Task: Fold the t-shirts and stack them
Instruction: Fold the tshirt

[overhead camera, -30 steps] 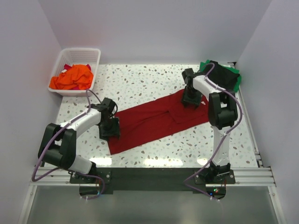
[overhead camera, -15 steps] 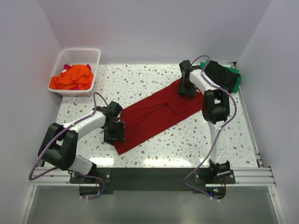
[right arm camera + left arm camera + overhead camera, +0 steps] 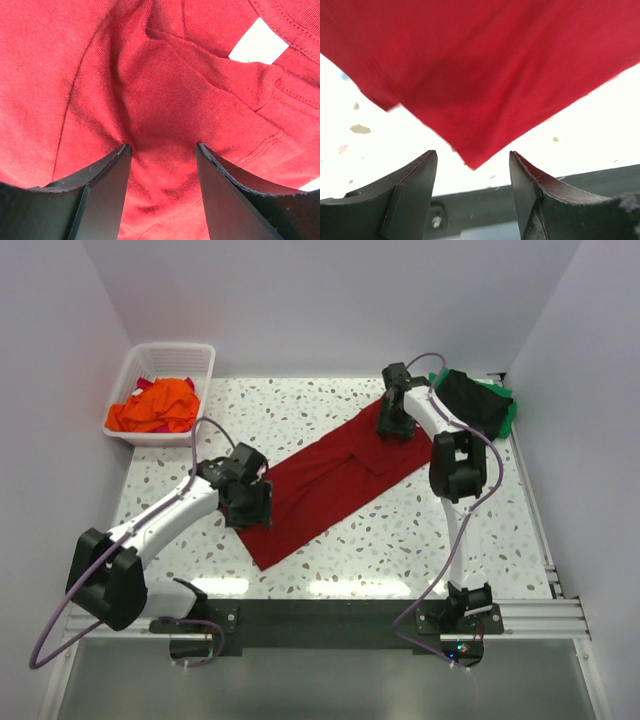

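Observation:
The dark red t-shirt (image 3: 335, 480) lies on the speckled table as a long folded strip, running diagonally from near left to far right. My left gripper (image 3: 251, 503) is over its near-left end, open; the cloth's corner (image 3: 472, 162) sits between the fingertips (image 3: 427, 165) in the left wrist view. My right gripper (image 3: 392, 423) is at the far-right end, open, with both fingertips (image 3: 122, 155) pressed down on wrinkled red cloth (image 3: 165, 90). Nothing is pinched between either pair of jaws.
A white slatted basket (image 3: 205, 370) at the far left holds an orange shirt (image 3: 155, 408) and a bit of red cloth. A black shirt (image 3: 472, 397) lies on a green one (image 3: 511, 412) at the far right corner. Walls enclose the table.
The shirt has swung to a steeper diagonal: its right end went farther back with my right gripper, and its near-left end shifted right with my left gripper.

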Controlling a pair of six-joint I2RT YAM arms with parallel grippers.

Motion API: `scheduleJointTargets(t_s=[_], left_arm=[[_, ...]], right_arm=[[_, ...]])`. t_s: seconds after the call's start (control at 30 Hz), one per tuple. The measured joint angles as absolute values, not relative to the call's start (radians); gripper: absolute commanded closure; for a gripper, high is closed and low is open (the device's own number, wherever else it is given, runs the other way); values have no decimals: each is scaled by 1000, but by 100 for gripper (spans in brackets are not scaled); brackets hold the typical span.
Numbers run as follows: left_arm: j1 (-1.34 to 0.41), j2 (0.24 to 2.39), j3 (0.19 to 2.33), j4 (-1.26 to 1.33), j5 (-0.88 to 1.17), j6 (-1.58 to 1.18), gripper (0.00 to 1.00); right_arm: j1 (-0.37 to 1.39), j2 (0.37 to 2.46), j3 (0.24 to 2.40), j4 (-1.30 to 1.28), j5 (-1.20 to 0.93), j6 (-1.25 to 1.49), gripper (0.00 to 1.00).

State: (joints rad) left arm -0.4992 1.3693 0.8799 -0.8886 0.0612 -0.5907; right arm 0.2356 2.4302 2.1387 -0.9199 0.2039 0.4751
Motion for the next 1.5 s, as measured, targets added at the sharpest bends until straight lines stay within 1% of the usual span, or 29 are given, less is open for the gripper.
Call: scheduleJointTargets(t_s=[0.13,0.27,0.37,0.53,0.67,0.9,1.2,1.5], left_arm=[[-499,1299,1012,-859,-20,-570,35],[-499,1308,1056,-814,-101,-510,35],[-499,1385,1071,-797,-162,-453,36],[-499,1559,1102,-782,-241,-361,34],[-496,1609,1151,-761,-266,-319,33],[-470,1610,1177,-684,-229,-290,33],[-469,1610,1040,-645,-88,-295,33],[-469,1610,985,-617,-22,-296,33]], right_arm=[[242,2400,2091,-872,219,469,38],[254,2347,2041,-837,233,458,37],[263,2300,2040,-823,243,451,37],[272,2199,1999,-791,245,451,37],[274,2167,1979,-780,245,452,37],[274,2167,1967,-774,243,458,37],[274,2175,1967,-777,244,471,36],[274,2251,1967,-777,243,497,36]])
